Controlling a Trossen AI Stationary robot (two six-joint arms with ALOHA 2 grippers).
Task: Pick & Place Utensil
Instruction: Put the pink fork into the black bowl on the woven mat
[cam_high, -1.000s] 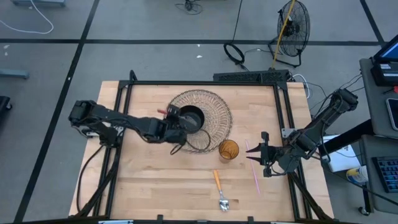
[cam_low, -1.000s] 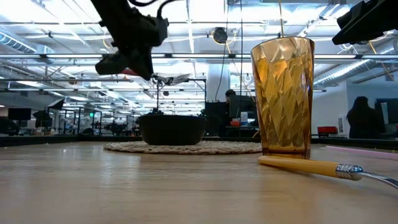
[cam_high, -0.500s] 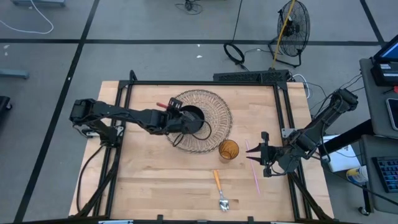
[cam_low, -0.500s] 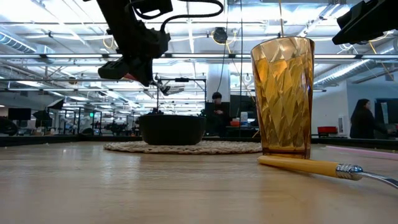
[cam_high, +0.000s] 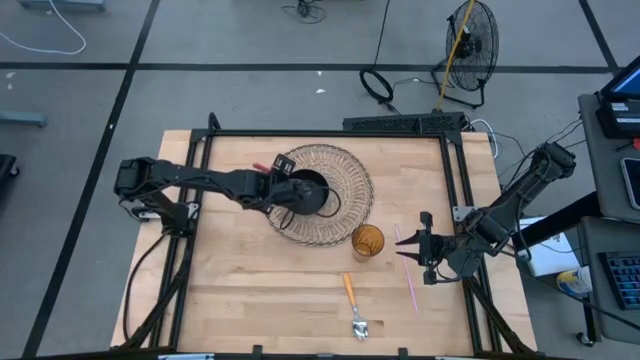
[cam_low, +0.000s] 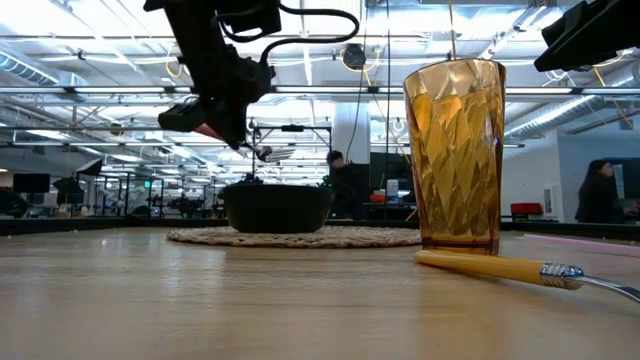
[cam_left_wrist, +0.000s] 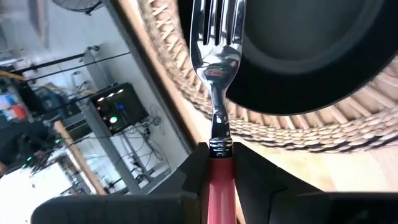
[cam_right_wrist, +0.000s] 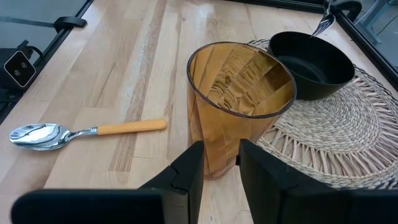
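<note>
My left gripper (cam_high: 272, 187) is shut on a fork with a pink handle (cam_left_wrist: 214, 37) and holds it over the far-left rim of a black bowl (cam_high: 308, 190). The bowl rests on a round woven placemat (cam_high: 350, 170). In the low view the fork's tines (cam_low: 268, 152) slant down above the bowl (cam_low: 278, 207). My right gripper (cam_high: 418, 250) is open and empty at the table's right, just right of an amber glass (cam_high: 368, 240). A spoon with an orange handle (cam_high: 352, 300) lies on the table near the front edge. My left gripper pinches the fork's pink handle (cam_left_wrist: 219, 180) between its two fingers, close to where the metal neck begins. The fingers lie along the fork and come from the table's left, slanting down. The fork is lifted clear, with its tines over the bowl's rim (cam_left_wrist: 249, 93).
A thin pink stick (cam_high: 408, 275) lies on the table by my right gripper. The glass (cam_right_wrist: 239, 106) stands just ahead of the right fingers, with the spoon (cam_right_wrist: 81, 130) beside it. A black frame (cam_high: 330, 133) borders the table. People move in the room behind.
My left gripper has moved a little toward the table's far edge with the fork. The fork has tipped, and its tines now point lower toward the bowl. My right gripper has kept still.
</note>
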